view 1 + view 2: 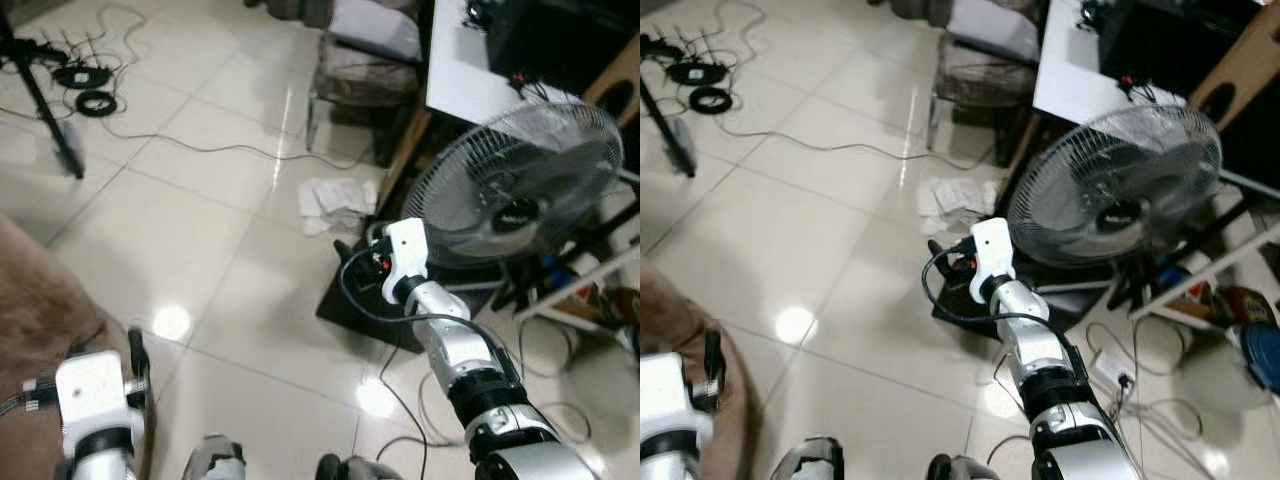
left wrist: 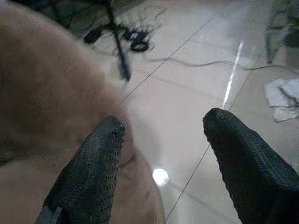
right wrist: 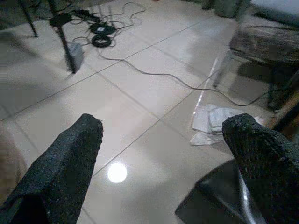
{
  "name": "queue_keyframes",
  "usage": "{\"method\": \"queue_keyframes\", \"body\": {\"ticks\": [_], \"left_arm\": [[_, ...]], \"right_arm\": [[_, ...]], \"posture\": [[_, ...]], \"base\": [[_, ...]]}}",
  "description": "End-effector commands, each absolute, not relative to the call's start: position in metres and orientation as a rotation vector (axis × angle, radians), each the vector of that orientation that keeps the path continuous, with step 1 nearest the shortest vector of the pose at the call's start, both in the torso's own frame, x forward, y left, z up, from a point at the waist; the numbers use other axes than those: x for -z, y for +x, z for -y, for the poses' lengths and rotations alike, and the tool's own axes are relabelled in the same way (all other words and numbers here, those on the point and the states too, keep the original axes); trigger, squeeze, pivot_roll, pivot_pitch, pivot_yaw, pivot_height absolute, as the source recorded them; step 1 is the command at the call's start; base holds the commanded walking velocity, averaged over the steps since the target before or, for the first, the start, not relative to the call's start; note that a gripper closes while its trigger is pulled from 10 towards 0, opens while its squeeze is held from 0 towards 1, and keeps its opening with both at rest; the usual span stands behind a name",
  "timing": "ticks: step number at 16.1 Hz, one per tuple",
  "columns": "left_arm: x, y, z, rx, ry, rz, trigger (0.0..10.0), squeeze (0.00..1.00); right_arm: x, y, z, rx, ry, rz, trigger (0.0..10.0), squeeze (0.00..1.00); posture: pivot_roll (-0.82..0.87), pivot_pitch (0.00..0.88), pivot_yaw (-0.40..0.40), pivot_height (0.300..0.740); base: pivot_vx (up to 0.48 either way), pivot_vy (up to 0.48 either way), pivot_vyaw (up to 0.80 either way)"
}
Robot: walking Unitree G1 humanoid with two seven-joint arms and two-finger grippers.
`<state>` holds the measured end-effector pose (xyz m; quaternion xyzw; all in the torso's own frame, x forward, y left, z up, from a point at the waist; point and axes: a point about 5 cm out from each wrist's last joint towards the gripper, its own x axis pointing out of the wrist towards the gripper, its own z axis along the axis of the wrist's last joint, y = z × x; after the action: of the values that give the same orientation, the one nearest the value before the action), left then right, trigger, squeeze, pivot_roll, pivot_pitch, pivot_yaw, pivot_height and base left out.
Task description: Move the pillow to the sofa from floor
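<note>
A brown fuzzy sofa stands on the tiled floor at my lower left and looms large in the left wrist view [image 2: 46, 93]. My left gripper [image 2: 163, 126] is open at the sofa's right edge. One of its fingers [image 2: 88, 172] lies over the sofa, the other over bare tile. My right arm [image 1: 405, 255] reaches forward over the floor in front of a fan. The right gripper [image 3: 163, 126] is open with nothing between its fingers, well away from the sofa.
A standing fan [image 1: 520, 190] on a dark base [image 1: 365, 300] stands close on the right, with a white table [image 1: 465, 75] behind it. Crumpled white cloth [image 1: 335, 200] and a stool [image 1: 365, 70] lie ahead. Cables [image 1: 85, 90] and a stand's leg [image 1: 45, 100] occupy the far left.
</note>
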<state>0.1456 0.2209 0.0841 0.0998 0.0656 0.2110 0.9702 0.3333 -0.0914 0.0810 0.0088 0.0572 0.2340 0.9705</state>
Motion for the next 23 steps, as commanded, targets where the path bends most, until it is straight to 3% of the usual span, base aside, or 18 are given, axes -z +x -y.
{"method": "queue_keyframes", "body": {"ticks": [1, 6, 9, 11, 15, 18, 23], "left_arm": [[-0.088, 0.143, -0.219, -0.443, 0.204, -0.127, 10.0, 0.0], [-0.101, 0.13, -0.216, -0.452, 0.229, -0.119, 10.0, 0.0], [-0.102, 0.132, -0.217, -0.403, 0.252, -0.132, 10.0, 0.0], [-0.1, 0.15, -0.213, -0.339, 0.248, -0.124, 10.0, 0.0], [-0.094, 0.212, -0.185, -0.135, 0.21, -0.066, 10.0, 0.0], [-0.088, 0.23, -0.173, -0.063, 0.188, -0.067, 10.0, 0.0], [-0.085, 0.255, -0.148, 0.027, 0.12, -0.059, 10.0, 0.0]], "right_arm": [[-0.08, 0.335, 0.094, -0.474, 0.01, -0.118, 10.0, 0.0], [-0.074, 0.333, 0.077, -0.521, 0.052, -0.138, 10.0, 0.0], [-0.072, 0.332, 0.077, -0.496, 0.055, -0.125, 10.0, 0.0], [-0.074, 0.333, 0.092, -0.436, 0.049, -0.095, 10.0, 0.0], [-0.074, 0.314, 0.157, -0.2, 0.02, -0.034, 10.0, 0.0], [-0.072, 0.298, 0.181, -0.094, -0.014, -0.024, 10.0, 0.0], [-0.078, 0.275, 0.195, -0.012, -0.076, -0.072, 10.0, 0.0]], "posture": [[0.36, 0.155, -0.241, 0.74], [0.43, 0.181, -0.245, 0.74], [0.4, 0.171, -0.178, 0.74], [0.34, 0.158, -0.14, 0.74], [0.18, 0.125, -0.05, 0.74], [0.02, 0.123, 0.033, 0.74], [-0.11, 0.144, 0.069, 0.74]], "base": [[0.0, 0.0, 0.0], [0.0, 0.0, 0.0], [0.0, 0.0, 0.0], [0.0, 0.0, 0.0], [0.0, 0.0, 0.0], [0.0, 0.0, 0.0], [0.0, 0.0, 0.0]]}}
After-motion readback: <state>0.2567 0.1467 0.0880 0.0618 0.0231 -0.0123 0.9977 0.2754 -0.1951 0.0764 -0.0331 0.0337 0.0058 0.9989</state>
